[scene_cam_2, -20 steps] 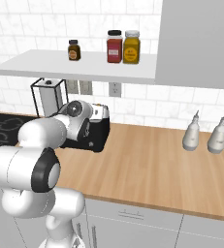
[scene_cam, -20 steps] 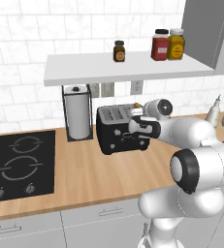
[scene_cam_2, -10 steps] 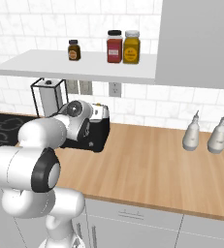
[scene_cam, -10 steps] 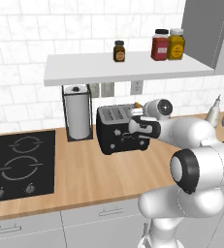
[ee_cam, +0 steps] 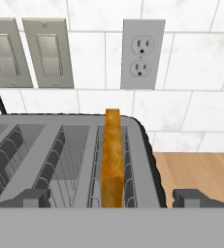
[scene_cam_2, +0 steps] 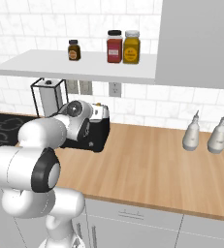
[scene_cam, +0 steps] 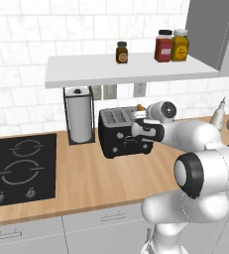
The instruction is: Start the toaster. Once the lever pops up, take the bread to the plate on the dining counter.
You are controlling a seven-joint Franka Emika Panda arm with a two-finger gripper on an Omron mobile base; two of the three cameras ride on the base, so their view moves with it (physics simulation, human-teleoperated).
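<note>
Toaster (scene_cam: 122,133) on the worktop (scene_cam: 86,176), near the tiled wall, just right of the paper towel holder (scene_cam: 80,115). Gripper (ee_cam: 111,198) hovers over the toaster's right end, jaws wide, holding nothing. Bread (ee_cam: 112,157) stands upright in the rightmost slot, between the two fingertips (ee_cam: 33,197). Outlet (ee_cam: 142,54) on wall behind. Jars (scene_cam: 171,46) on shelf above. Two bottles (scene_cam_2: 203,134) far right on worktop.
</note>
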